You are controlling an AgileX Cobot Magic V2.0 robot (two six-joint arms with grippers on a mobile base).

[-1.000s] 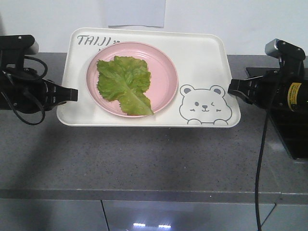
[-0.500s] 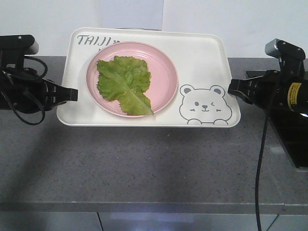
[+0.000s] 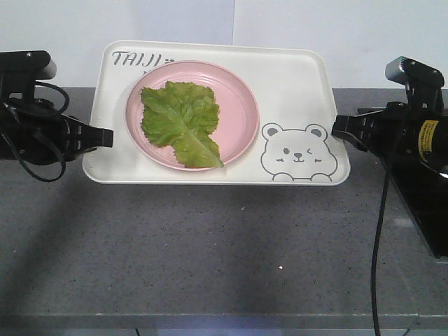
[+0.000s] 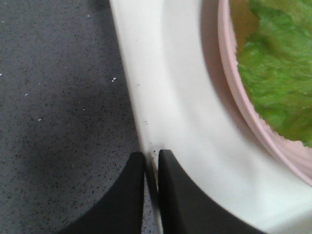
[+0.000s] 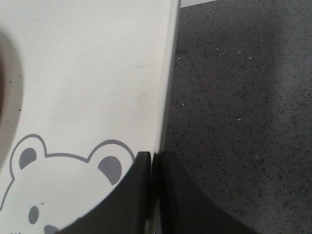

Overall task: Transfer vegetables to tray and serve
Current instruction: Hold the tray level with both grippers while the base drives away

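The green lettuce leaf [image 3: 180,122] lies on a round pink plate [image 3: 238,105] that sits on the cream-white bear tray [image 3: 294,77]. The tray is held up above the grey counter, tilted toward the camera. My left gripper [image 3: 108,137] is shut on the tray's left rim, seen in the left wrist view [image 4: 151,158] with the tray rim [image 4: 146,97] between the jaws and the leaf [image 4: 278,73] to the right. My right gripper [image 3: 336,128] is shut on the tray's right rim, seen in the right wrist view [image 5: 152,157] beside the bear drawing [image 5: 73,170].
The grey speckled counter [image 3: 210,245] spreads below the tray. A white wall [image 3: 70,28] stands behind. A black base and cable [image 3: 427,203] sit at the right. The counter's front edge runs along the bottom.
The tray and both grippers keep their place in view. The counter and its front edge have shifted down in the frame and the wall seam has shifted left.
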